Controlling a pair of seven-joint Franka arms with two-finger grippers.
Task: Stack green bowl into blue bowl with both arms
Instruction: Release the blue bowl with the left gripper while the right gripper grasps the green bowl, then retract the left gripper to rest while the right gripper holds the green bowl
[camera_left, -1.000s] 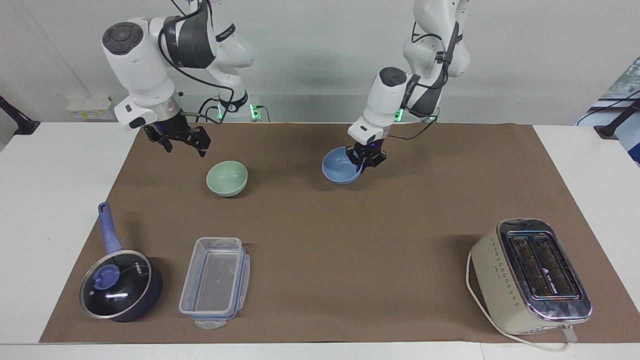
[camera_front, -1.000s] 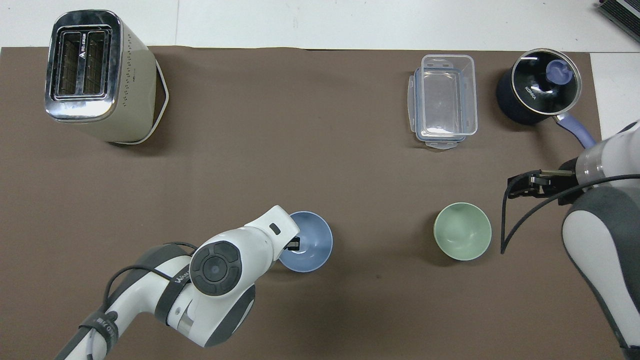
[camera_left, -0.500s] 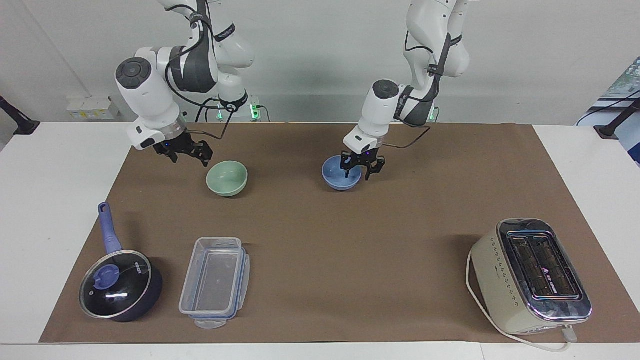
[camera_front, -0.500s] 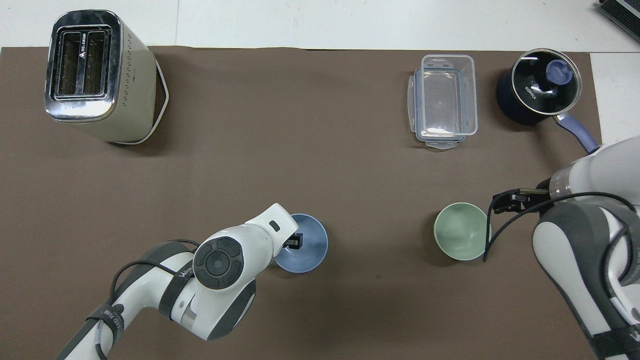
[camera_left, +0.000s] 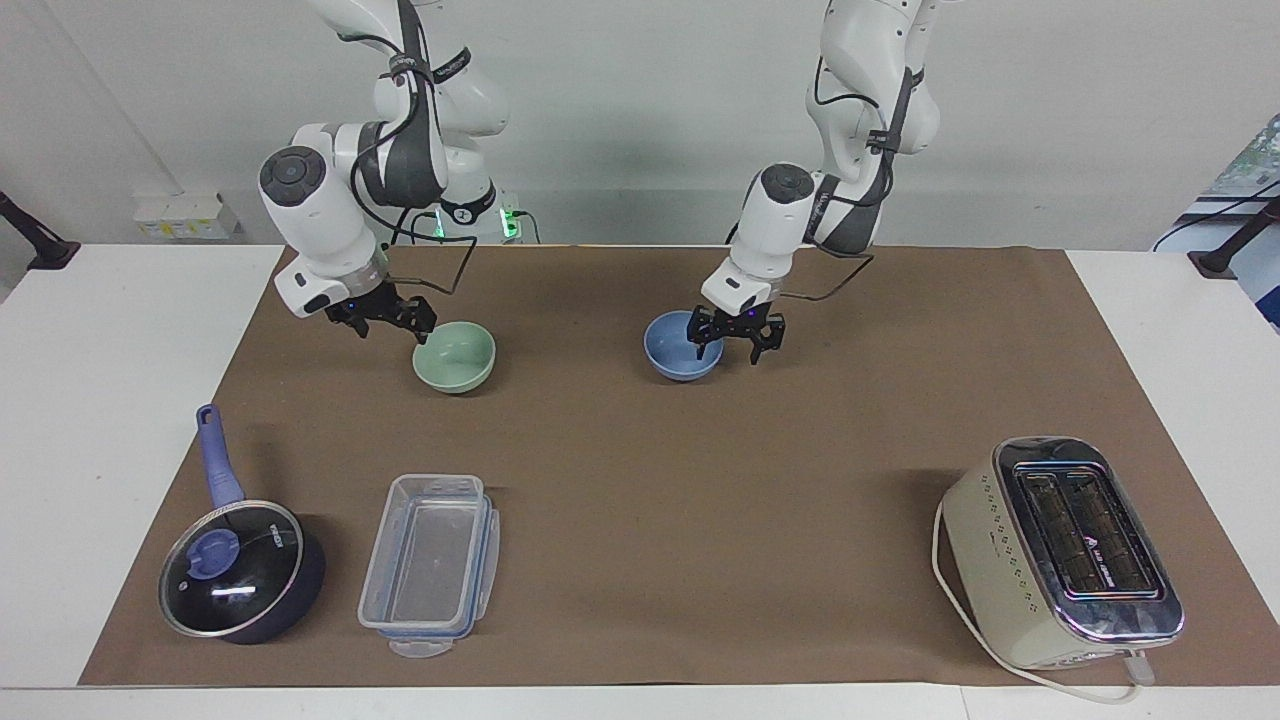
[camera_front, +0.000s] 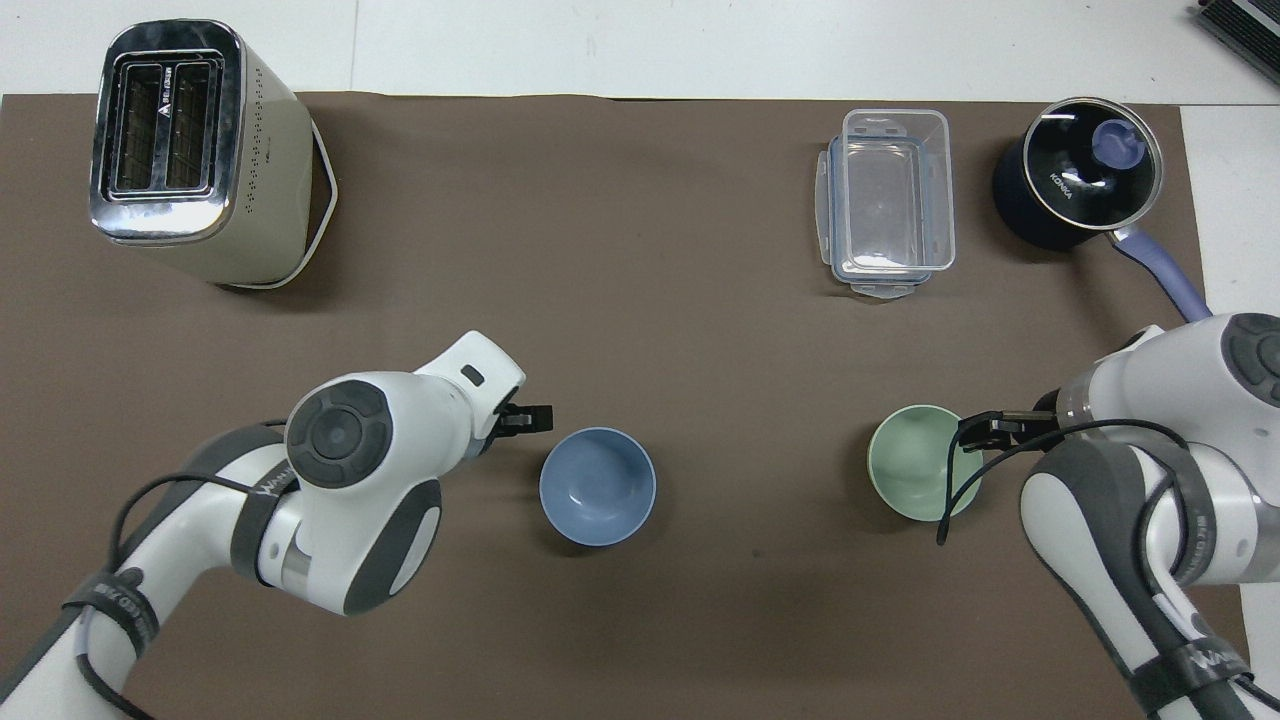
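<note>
1. Now that the left claw (camera_left: 738, 345) has let go and hangs open, empty, just beside the blue bowl (camera_left: 683, 357), that bowl rests mid-tabletop.
2. Right claw (camera_left: 385, 318) is coming down, open and empty, over the rim of the green bowl (camera_left: 454, 355), though I cannot tell if they touch; pickup looks next.

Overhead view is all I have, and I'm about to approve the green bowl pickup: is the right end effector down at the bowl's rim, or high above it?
Observer: I cannot tell how high it is. The right end effector overlaps the green bowl's rim in this view, at its edge toward the right arm's end. I cannot tell if they touch.
Operator: Its fingers?
Observer: Open.
Operator: And the blue bowl?
Observer: The blue bowl rests on the mat, gripped by nothing. The left end effector hangs open, low beside it.
</note>
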